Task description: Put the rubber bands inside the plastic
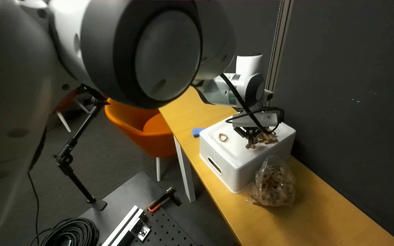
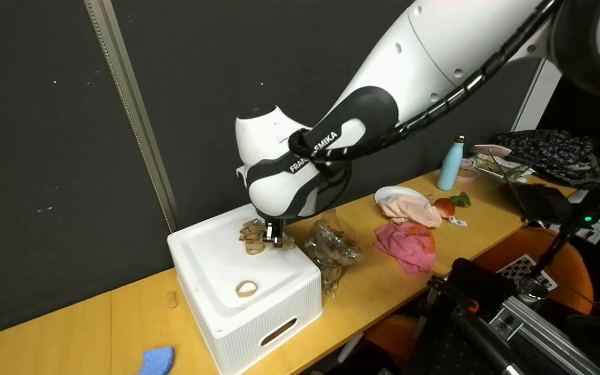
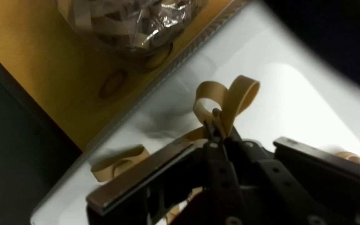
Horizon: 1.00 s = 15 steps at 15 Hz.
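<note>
Some flat, looped tan rubber bands (image 3: 234, 97) are pinched by the tool (image 3: 219, 129).

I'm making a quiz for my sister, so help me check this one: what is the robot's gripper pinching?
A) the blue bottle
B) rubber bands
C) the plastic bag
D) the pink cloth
B: in the wrist view, loops of tan rubber bands poke out from the tip of the closed gripper.
</note>
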Each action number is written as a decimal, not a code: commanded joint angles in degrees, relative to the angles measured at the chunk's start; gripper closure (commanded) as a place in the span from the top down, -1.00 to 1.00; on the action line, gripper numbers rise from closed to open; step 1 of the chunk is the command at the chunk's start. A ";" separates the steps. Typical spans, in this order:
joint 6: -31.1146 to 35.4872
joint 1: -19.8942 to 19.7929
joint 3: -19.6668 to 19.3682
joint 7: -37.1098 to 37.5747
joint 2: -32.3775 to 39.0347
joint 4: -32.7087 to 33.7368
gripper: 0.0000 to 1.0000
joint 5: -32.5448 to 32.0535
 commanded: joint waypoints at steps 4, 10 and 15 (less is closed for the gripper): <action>-6.87 0.96 -4.53 12.93 -17.62 -17.07 -0.96 -0.31; -7.76 -1.58 -8.49 22.51 -28.49 -31.24 -0.96 -0.98; -6.59 -5.38 -10.67 23.63 -26.04 -30.93 -0.96 -0.23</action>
